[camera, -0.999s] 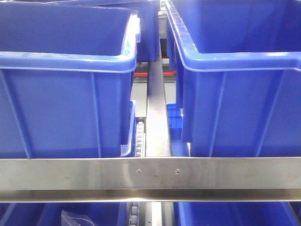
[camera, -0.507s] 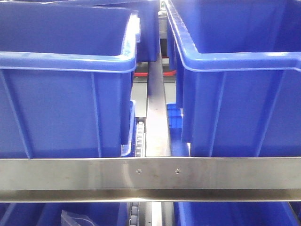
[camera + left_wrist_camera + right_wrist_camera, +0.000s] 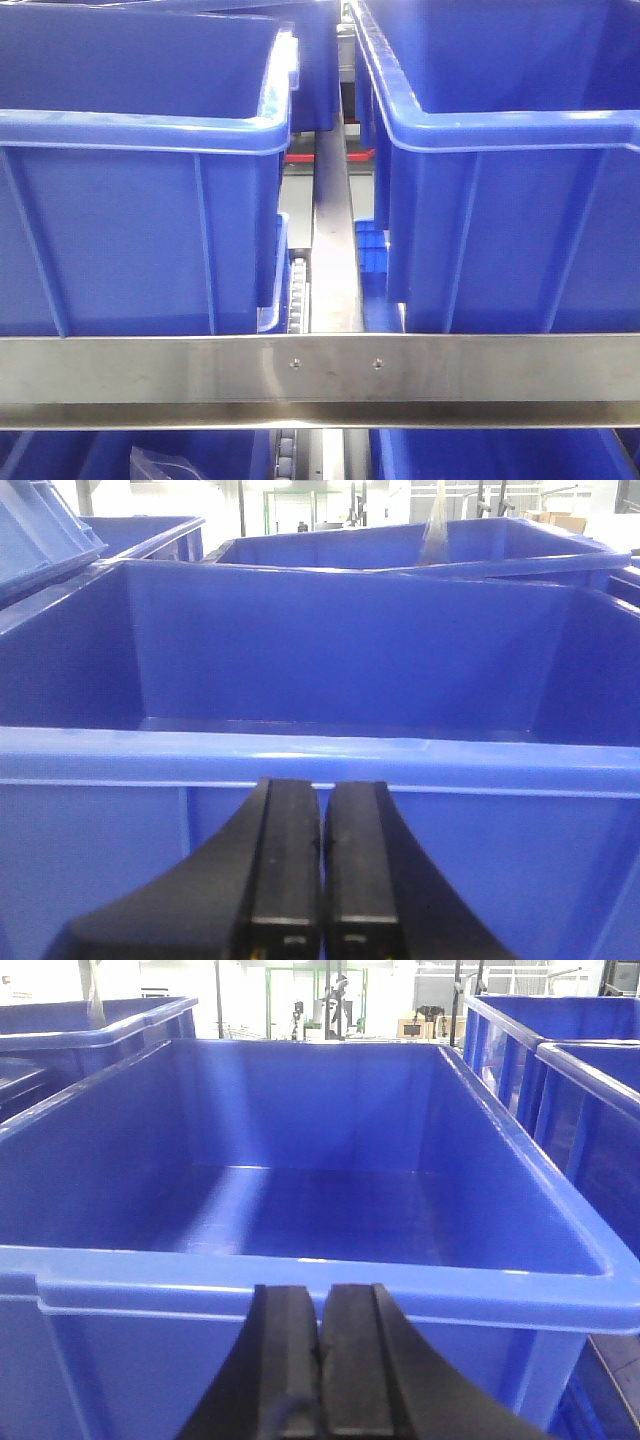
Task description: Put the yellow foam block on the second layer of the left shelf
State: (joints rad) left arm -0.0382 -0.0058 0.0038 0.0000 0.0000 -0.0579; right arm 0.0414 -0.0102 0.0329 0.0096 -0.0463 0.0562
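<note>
Front view: two large blue plastic bins are sitting side by side behind a brushed steel rail (image 3: 320, 378), the left bin (image 3: 140, 220) and the right bin (image 3: 510, 220) w/ a narrow gap between them. In that gap, above the rail, a steel divider strip (image 3: 332, 250) is running back, w/ a roller track (image 3: 297, 295) just left of it. Two small screws are showing near the rail's middle. Below the rail, more blue bins are showing on a lower level, approx. two, edges cropped; a crumpled clear plastic bag (image 3: 160, 465) is peeking up under the rail's left half. Something red (image 3: 315, 156) is showing far behind the rail, too small to tell.

Bins: smooth, glossy, rectangular, w/ thick rolled rims and vertical ribs on the outer walls.

Left wrist view: the left gripper (image 3: 322, 825) is hanging just in front of a bin rim (image 3: 320, 755), its two black matte fingers pressed together w/ only a thin seam between, nothing pinched. The bin behind it is showing only bare blue floor and walls. More bins are standing beyond.

Right wrist view: the right gripper (image 3: 322, 1330) is likewise pressed together, gripping nothing, just in front of another deep bin (image 3: 300, 1200), inside bare as far as visible.

The yellow foam block is not showing in any view; its place cannot be told.
</note>
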